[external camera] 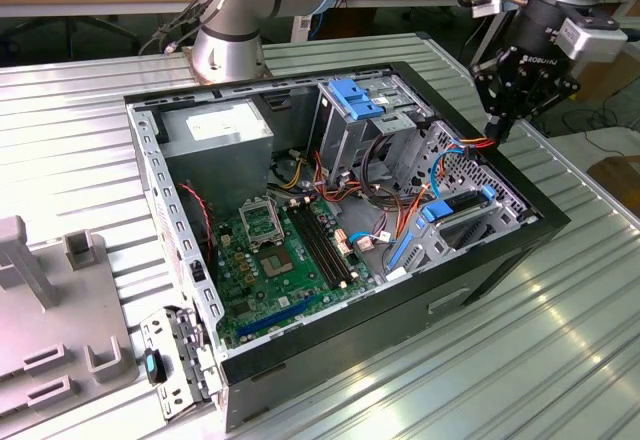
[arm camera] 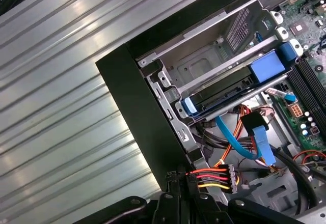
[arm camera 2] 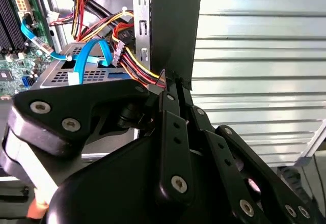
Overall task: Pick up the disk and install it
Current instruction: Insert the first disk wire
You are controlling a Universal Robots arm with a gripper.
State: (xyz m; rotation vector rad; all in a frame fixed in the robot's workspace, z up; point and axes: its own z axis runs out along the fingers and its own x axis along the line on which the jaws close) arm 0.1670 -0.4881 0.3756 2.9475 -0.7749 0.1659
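While the gripper (external camera: pixel 497 126) hangs over the computer case (external camera: pixel 400 305), right above the wall on the exterior view's right, its fingertips (arm camera 2: pixel 170 99) are drawn close together. I can make out wires between them, so I judge it closed and holding them. Just beside those tips, inside the case, sits a power connector (arm camera: pixel 220 178) on red, yellow and black wires; it is these wires that the tips grip. A blue data cable (arm camera: pixel 237 142) loops a little further in. Now the relation that matters: the disk (arm camera: pixel 224 90) lies below the gripper and along that wall toward the case's corner. It stands on edge in the metal drive bay (arm camera: pixel 204 56), dark body framed by blue carrier rails. Its long axis runs straight off that wall into the case, one blue end just beside the wall and the other reaching toward the motherboard (arm camera: pixel 310 81). So the gripper stands off to one long side of it, near the wall end. The disk looks seated in its bay already. As for writing, a white label (external camera: pixel 222 122) sits on the power supply (external camera: pixel 215 145) at the case's far side, but I cannot make out its print. There is lettering on the gripper's body too, which I leave unread.
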